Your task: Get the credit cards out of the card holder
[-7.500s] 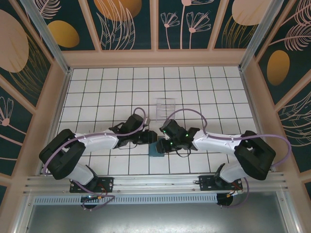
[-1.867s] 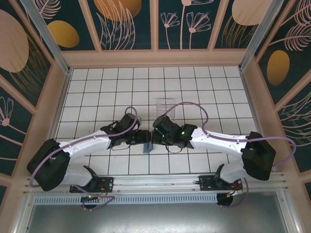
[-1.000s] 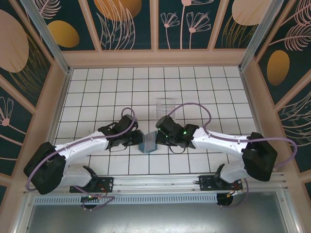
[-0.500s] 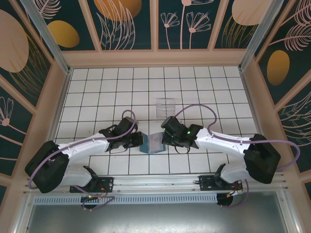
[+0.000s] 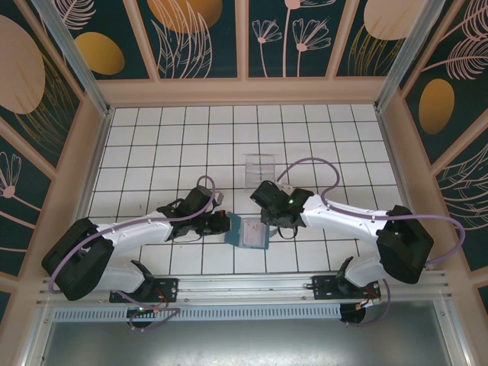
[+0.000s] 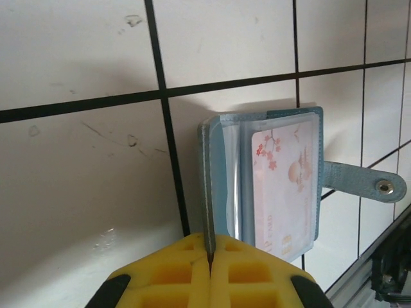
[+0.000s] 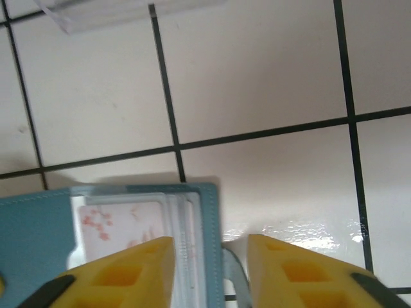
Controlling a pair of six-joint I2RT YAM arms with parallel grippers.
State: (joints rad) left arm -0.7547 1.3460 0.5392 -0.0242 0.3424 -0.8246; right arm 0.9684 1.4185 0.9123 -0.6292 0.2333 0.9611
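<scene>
The teal card holder (image 5: 249,232) lies open on the tiles between the two grippers. My left gripper (image 5: 226,226) is shut on the holder's left cover, which stands on edge between the yellow fingertips (image 6: 192,256). The open card holder (image 6: 221,173) shows clear sleeves holding a pale credit card (image 6: 286,186) printed with pink blossoms; the strap tab (image 6: 369,183) sticks out on the far side. My right gripper (image 5: 267,223) hovers open over the holder's right edge. In the right wrist view the gripper (image 7: 210,263) straddles the teal edge (image 7: 212,218) without pinching it, next to the card (image 7: 119,224).
A clear plastic tray (image 5: 260,169) stands on the tiles just beyond the grippers, and its edge (image 7: 115,13) shows at the top of the right wrist view. The metal rail (image 5: 244,286) runs along the near edge, and wooden walls enclose the white tiled table.
My right gripper has opened and let go of the holder. The holder has spread open and dropped flat toward the right. The left gripper stays shut on the cover.
</scene>
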